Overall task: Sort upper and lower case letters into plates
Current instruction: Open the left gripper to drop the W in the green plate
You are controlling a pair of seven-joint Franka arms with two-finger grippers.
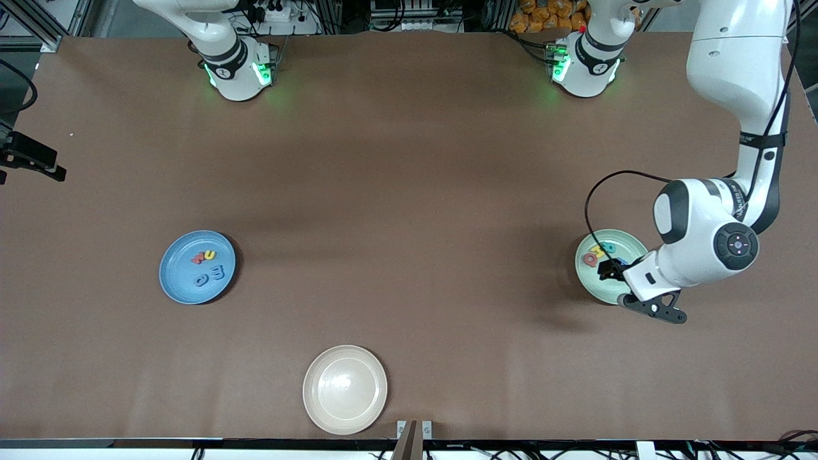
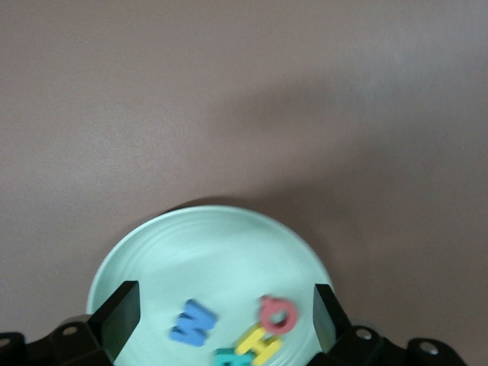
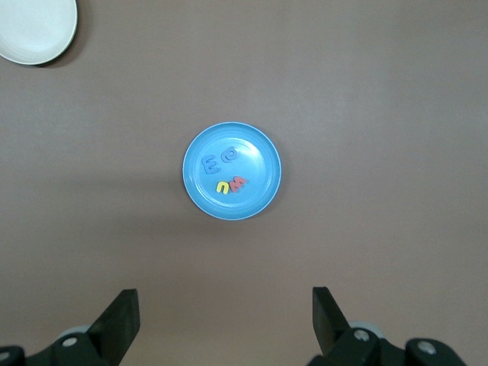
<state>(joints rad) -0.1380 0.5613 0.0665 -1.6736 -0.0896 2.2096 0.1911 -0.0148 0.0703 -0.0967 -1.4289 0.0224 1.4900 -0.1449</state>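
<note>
Four flat toy letters lie in the sky-blue plate (image 1: pixel 197 267) toward the right arm's edge of the tabletop and four in the pale green plate (image 1: pixel 591 278) near the left arm's edge, so the sorting looks finished. The left pincer (image 1: pixel 611 271) hangs open and empty over the green plate; it probably only needs to lift away. The right pincer (image 3: pixel 225 320) waits open, high above the smooth, glossy blue plate.

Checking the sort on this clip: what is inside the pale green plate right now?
In the pale green plate: a blue letter, a red letter, a yellow letter and a teal letter, partly cut off. The open left gripper hovers over the plate, hiding part of it in the front view.
</note>
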